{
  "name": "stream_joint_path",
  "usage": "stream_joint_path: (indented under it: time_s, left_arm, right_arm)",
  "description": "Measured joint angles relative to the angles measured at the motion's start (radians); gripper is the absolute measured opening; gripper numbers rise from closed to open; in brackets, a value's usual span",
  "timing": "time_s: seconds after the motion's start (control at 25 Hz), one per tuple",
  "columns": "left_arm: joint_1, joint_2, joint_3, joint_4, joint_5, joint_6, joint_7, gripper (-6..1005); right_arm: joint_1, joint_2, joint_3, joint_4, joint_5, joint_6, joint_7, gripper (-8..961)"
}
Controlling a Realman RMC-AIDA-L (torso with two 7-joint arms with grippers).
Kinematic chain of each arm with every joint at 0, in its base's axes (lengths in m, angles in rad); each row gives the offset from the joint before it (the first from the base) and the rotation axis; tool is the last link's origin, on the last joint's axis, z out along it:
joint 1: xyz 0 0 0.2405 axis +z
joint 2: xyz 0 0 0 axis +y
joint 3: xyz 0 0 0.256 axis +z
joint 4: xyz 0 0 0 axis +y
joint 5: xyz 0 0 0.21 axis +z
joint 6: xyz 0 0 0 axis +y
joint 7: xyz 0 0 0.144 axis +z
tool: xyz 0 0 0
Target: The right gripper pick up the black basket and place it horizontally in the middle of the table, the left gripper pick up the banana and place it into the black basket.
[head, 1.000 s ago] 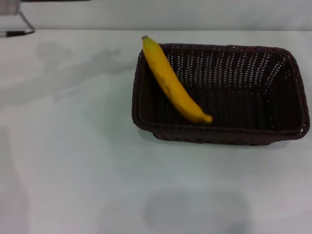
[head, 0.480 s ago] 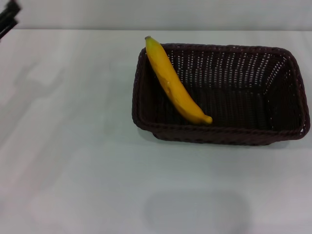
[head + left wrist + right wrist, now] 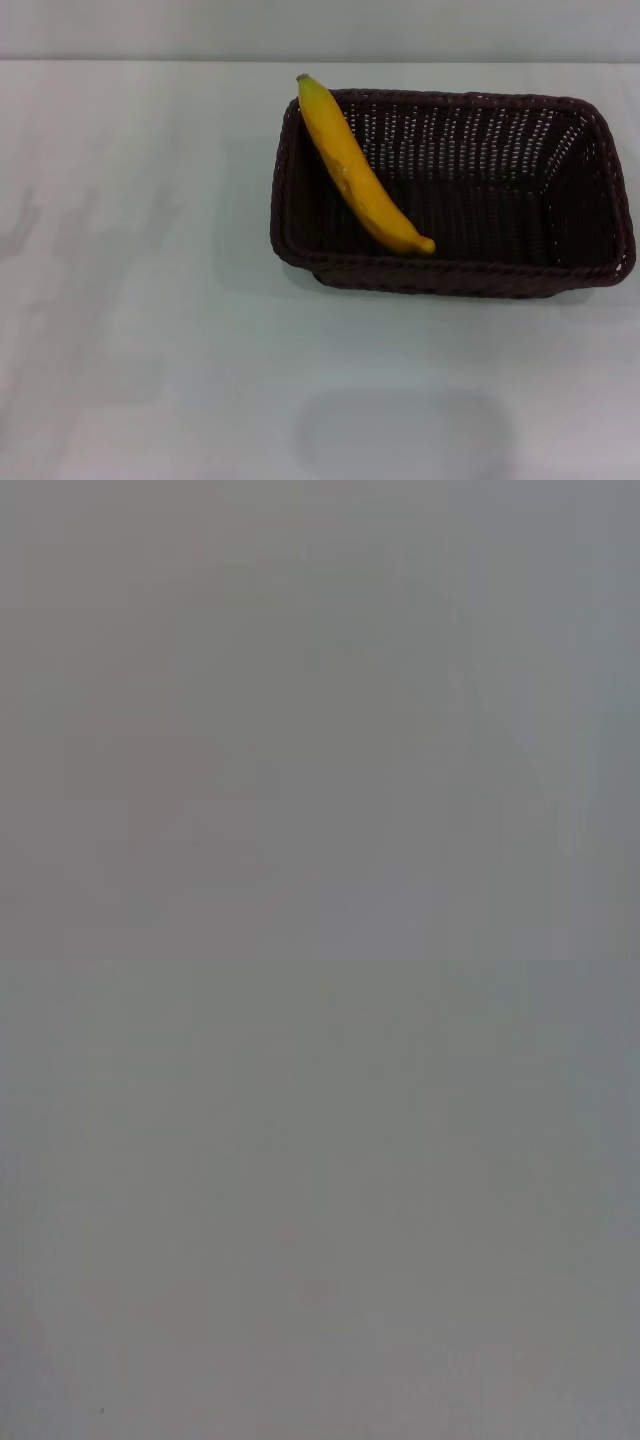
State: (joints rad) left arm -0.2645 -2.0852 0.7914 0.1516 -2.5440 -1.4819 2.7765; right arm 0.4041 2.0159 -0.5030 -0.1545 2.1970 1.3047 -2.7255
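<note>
The black basket (image 3: 590,200) lies lengthwise across the white table (image 3: 140,300), right of centre in the head view. The yellow banana (image 3: 355,170) rests inside it at the left end, slanted, its dark stem tip leaning on the far rim and its other end down near the front wall. Neither gripper appears in the head view. Both wrist views show only a plain grey field, with no fingers and no object in them.
The table's far edge (image 3: 150,62) runs along the top of the head view, with a pale wall behind it. Faint soft shadows lie on the table at the left and near the front.
The left gripper, seen at the far left corner a second ago, has drawn away and left the view. Banana and basket stay put.
</note>
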Motion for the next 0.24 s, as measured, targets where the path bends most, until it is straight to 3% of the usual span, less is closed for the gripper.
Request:
stream_joint_path:
  time_s: [0.24]
  left_arm:
    - [0.019,-0.001,0.0,-0.021,-0.042,-0.022,0.01,894]
  right_arm:
    - [-0.008,0.0,0.029,0.011,0.0,0.009,0.009,810]
